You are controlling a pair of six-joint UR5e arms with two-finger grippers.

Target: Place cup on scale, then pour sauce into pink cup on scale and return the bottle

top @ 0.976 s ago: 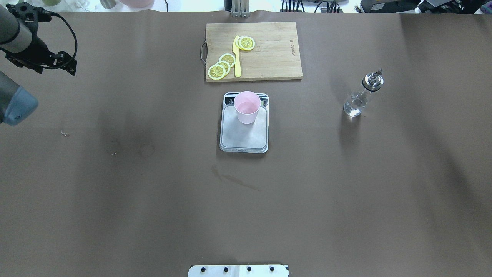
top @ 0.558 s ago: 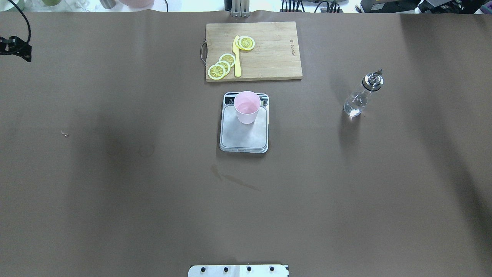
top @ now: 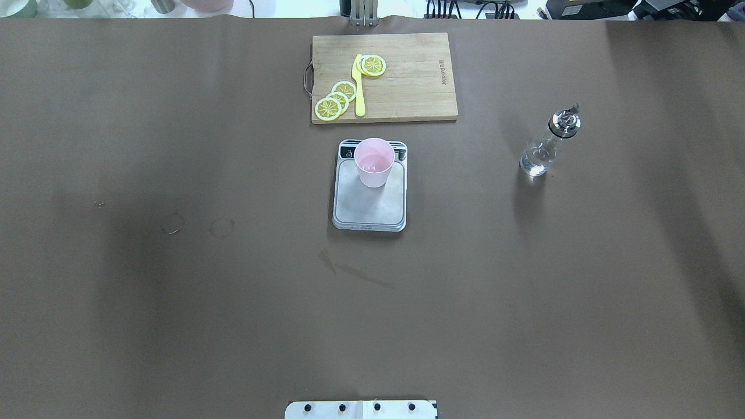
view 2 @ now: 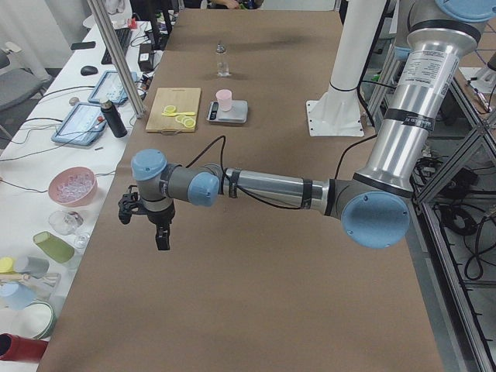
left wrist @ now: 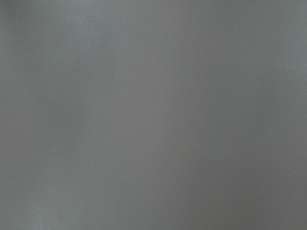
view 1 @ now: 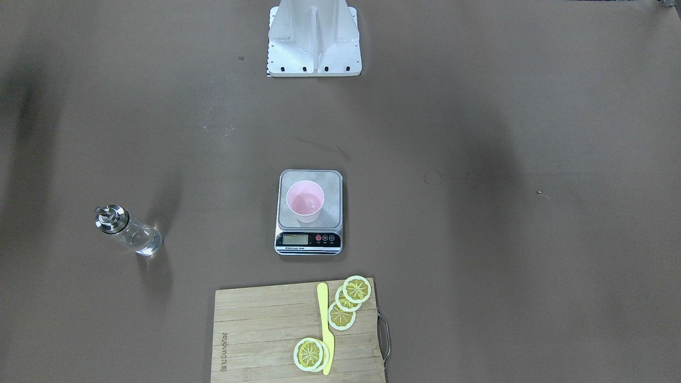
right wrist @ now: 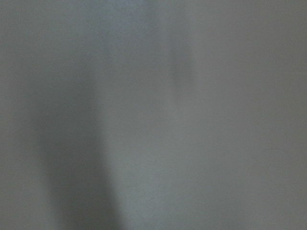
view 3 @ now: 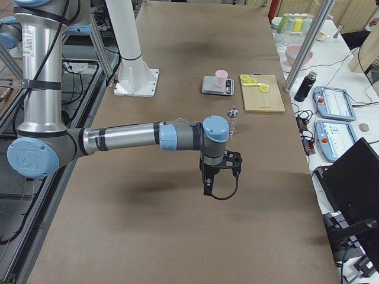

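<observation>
Small pale pink tapered plastic cup (top: 373, 163) sits upright on the rectangular silver-grey digital kitchen scale (top: 369, 206), toward its display end. The small clear glass bottle with silver pourer cap (top: 545, 148) stands well apart on the robot's right. Left gripper (view 2: 151, 221) and right gripper (view 3: 219, 171) show only in side views, far from both; open or closed cannot be told. Pour looks pending: right arm should grip the glass body side-on below the cap, carry it upright, and tip slowly with the spout over the light cup's mouth.
</observation>
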